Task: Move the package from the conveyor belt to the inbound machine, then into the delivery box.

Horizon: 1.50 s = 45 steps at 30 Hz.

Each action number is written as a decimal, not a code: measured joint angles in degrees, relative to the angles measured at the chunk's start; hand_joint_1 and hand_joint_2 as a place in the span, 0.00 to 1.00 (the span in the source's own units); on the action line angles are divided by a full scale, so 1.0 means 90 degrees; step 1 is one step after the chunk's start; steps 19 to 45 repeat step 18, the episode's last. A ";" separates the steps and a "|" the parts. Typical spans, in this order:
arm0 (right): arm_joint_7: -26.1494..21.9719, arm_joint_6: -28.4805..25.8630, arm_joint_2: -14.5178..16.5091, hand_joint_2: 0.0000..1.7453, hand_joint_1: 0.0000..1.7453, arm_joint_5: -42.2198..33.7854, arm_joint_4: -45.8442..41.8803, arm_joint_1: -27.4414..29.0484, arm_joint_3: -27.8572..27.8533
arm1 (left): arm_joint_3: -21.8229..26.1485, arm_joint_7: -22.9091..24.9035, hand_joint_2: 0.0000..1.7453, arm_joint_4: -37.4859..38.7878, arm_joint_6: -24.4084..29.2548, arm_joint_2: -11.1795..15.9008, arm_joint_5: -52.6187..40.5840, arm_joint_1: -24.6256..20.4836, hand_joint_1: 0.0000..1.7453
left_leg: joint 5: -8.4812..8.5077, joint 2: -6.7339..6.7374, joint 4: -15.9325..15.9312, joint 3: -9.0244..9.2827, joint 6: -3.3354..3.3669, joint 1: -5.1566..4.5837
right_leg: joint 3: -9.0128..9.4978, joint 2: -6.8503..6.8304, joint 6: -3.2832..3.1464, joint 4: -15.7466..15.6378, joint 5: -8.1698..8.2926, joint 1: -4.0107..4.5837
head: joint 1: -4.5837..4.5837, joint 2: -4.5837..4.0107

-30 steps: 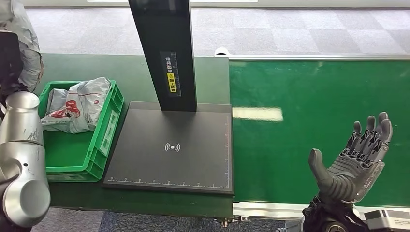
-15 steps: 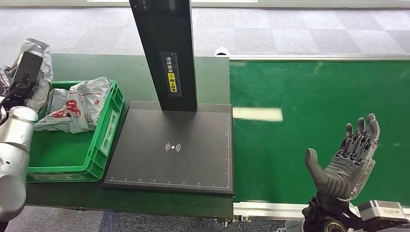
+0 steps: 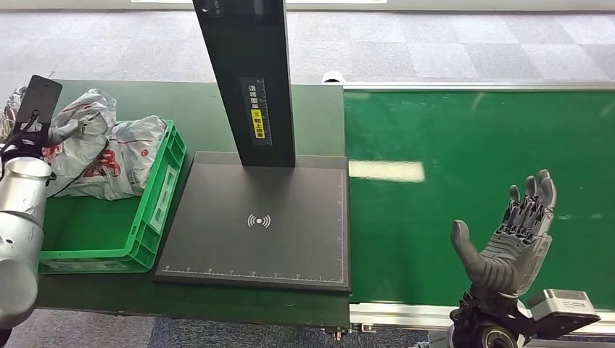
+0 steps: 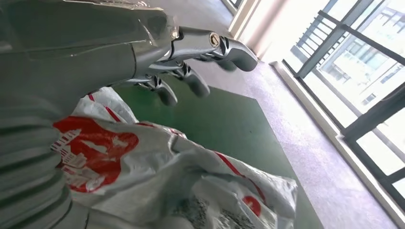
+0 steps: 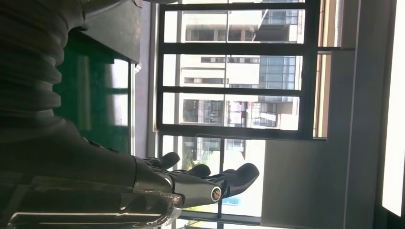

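Head view: left hand seemingly lets go of the package over the green crate's far-left corner; right hand spread above the conveyor belt

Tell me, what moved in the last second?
The left arm swung down and carried a white package over the far end of the green delivery box; the left hand has its fingers spread above it. The right hand sank a little, still open. The package already in the box, the scanner plate and the conveyor belt stayed put.
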 joint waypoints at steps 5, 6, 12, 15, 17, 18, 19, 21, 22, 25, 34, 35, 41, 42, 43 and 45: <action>0.0011 0.0042 -0.0041 1.00 0.00 0.0000 0.0084 -0.0046 0.0037 | 0.0252 -0.0498 1.00 -0.0155 -0.0100 -0.0075 0.0775 0.0009 0.00 | 0.0000 0.0000 0.0000 0.0000 0.0000 0.0000 | 0.0001 0.0000 0.0000 0.0000 0.0000 0.0000 | 0.0000 0.0000; 0.0017 0.0053 -0.0046 1.00 0.00 0.0007 0.0102 -0.0055 0.0051 | 0.0276 -0.0690 1.00 -0.0226 -0.0025 -0.0096 0.0952 0.0026 0.00 | 0.0000 0.0000 0.0001 0.0000 0.0000 0.0000 | 0.0001 0.0000 0.0000 0.0000 0.0000 -0.0001 | 0.0000 0.0000; 0.0108 0.0152 -0.0050 1.00 0.00 0.0197 0.0314 -0.0123 0.0237 | 0.0054 -0.1755 1.00 -0.1840 0.0098 -0.0482 0.3388 0.0804 0.00 | 0.0000 -0.0002 0.0001 -0.0001 0.0000 -0.0002 | 0.0001 0.0000 0.0000 -0.0001 0.0000 -0.0002 | 0.0001 0.0000; 0.0176 0.0256 -0.0052 1.00 0.00 0.0304 0.0496 -0.0195 0.0332 | -0.0320 -0.1836 1.00 -0.2830 -0.0252 -0.0634 0.4525 0.1435 0.00 | -0.0001 0.0004 0.0000 -0.0001 -0.0001 -0.0003 | 0.0001 0.0003 0.0000 -0.0002 0.0000 -0.0002 | 0.0000 0.0000; 0.0276 0.0429 -0.0053 1.00 0.00 0.0435 0.0763 -0.0307 0.0404 | -0.0619 -0.2034 1.00 -0.3680 -0.0685 -0.0773 0.5475 0.2083 0.00 | -0.0004 0.0012 -0.0001 0.0003 -0.0001 -0.0005 | 0.0002 0.0011 0.0000 -0.0003 0.0000 -0.0005 | -0.0002 0.0000; 0.0305 0.0480 -0.0053 1.00 0.00 0.0472 0.0847 -0.0342 0.0425 | -0.0704 -0.2085 1.00 -0.3922 -0.0798 -0.0815 0.5720 0.2270 0.00 | -0.0005 0.0015 -0.0001 0.0004 0.0000 -0.0006 | 0.0003 0.0014 0.0000 -0.0004 0.0000 -0.0006 | -0.0002 0.0000; 0.0305 0.0480 -0.0053 1.00 0.00 0.0472 0.0847 -0.0342 0.0425 | -0.0704 -0.2085 1.00 -0.3922 -0.0798 -0.0815 0.5720 0.2270 0.00 | -0.0005 0.0015 -0.0001 0.0004 0.0000 -0.0006 | 0.0003 0.0014 0.0000 -0.0004 0.0000 -0.0006 | -0.0002 0.0000; 0.0305 0.0480 -0.0053 1.00 0.00 0.0472 0.0847 -0.0342 0.0425 | -0.0704 -0.2085 1.00 -0.3922 -0.0798 -0.0815 0.5720 0.2270 0.00 | -0.0005 0.0015 -0.0001 0.0004 0.0000 -0.0006 | 0.0003 0.0014 0.0000 -0.0004 0.0000 -0.0006 | -0.0002 0.0000; 0.0305 0.0480 -0.0053 1.00 0.00 0.0472 0.0847 -0.0342 0.0425 | -0.0704 -0.2085 1.00 -0.3922 -0.0798 -0.0815 0.5720 0.2270 0.00 | -0.0005 0.0015 -0.0001 0.0004 0.0000 -0.0006 | 0.0003 0.0014 0.0000 -0.0004 0.0000 -0.0006 | -0.0002 0.0000; 0.0305 0.0480 -0.0053 1.00 0.00 0.0472 0.0847 -0.0342 0.0425 | -0.0704 -0.2085 1.00 -0.3922 -0.0798 -0.0815 0.5720 0.2270 0.00 | -0.0005 0.0015 -0.0001 0.0004 0.0000 -0.0006 | 0.0003 0.0014 0.0000 -0.0004 0.0000 -0.0006 | -0.0002 0.0000; 0.0305 0.0480 -0.0053 1.00 0.00 0.0472 0.0847 -0.0342 0.0425 | -0.0704 -0.2085 1.00 -0.3922 -0.0798 -0.0815 0.5720 0.2270 0.00 | -0.0005 0.0015 -0.0001 0.0004 0.0000 -0.0006 | 0.0003 0.0014 0.0000 -0.0004 0.0000 -0.0006 | -0.0002 0.0000; 0.0305 0.0480 -0.0053 1.00 0.00 0.0472 0.0847 -0.0342 0.0425 | -0.0704 -0.2085 1.00 -0.3922 -0.0798 -0.0815 0.5720 0.2270 0.00 | -0.0005 0.0015 -0.0001 0.0004 0.0000 -0.0006 | 0.0003 0.0014 0.0000 -0.0004 0.0000 -0.0006 | -0.0002 0.0000; 0.0305 0.0480 -0.0053 1.00 0.00 0.0472 0.0847 -0.0342 0.0425 | -0.0704 -0.2085 1.00 -0.3922 -0.0798 -0.0815 0.5720 0.2270 0.00 | -0.0005 0.0015 -0.0001 0.0004 0.0000 -0.0006 | 0.0003 0.0014 0.0000 -0.0004 0.0000 -0.0006 | -0.0002 0.0000; 0.0305 0.0480 -0.0053 1.00 0.00 0.0472 0.0847 -0.0342 0.0425 | -0.0704 -0.2085 1.00 -0.3922 -0.0798 -0.0815 0.5720 0.2270 0.00 | -0.0005 0.0015 -0.0001 0.0004 0.0000 -0.0006 | 0.0003 0.0014 0.0000 -0.0004 0.0000 -0.0006 | -0.0002 0.0000; 0.0305 0.0480 -0.0053 1.00 0.00 0.0472 0.0847 -0.0342 0.0425 | -0.0704 -0.2085 1.00 -0.3922 -0.0798 -0.0815 0.5720 0.2270 0.00 | -0.0005 0.0015 -0.0001 0.0004 0.0000 -0.0006 | 0.0003 0.0014 0.0000 -0.0004 0.0000 -0.0006 | -0.0002 0.0000; 0.0305 0.0480 -0.0053 1.00 0.00 0.0472 0.0847 -0.0342 0.0425 | -0.0704 -0.2085 1.00 -0.3922 -0.0798 -0.0815 0.5720 0.2270 0.00 | -0.0005 0.0015 -0.0001 0.0004 0.0000 -0.0006 | 0.0003 0.0014 0.0000 -0.0004 0.0000 -0.0006 | -0.0002 0.0000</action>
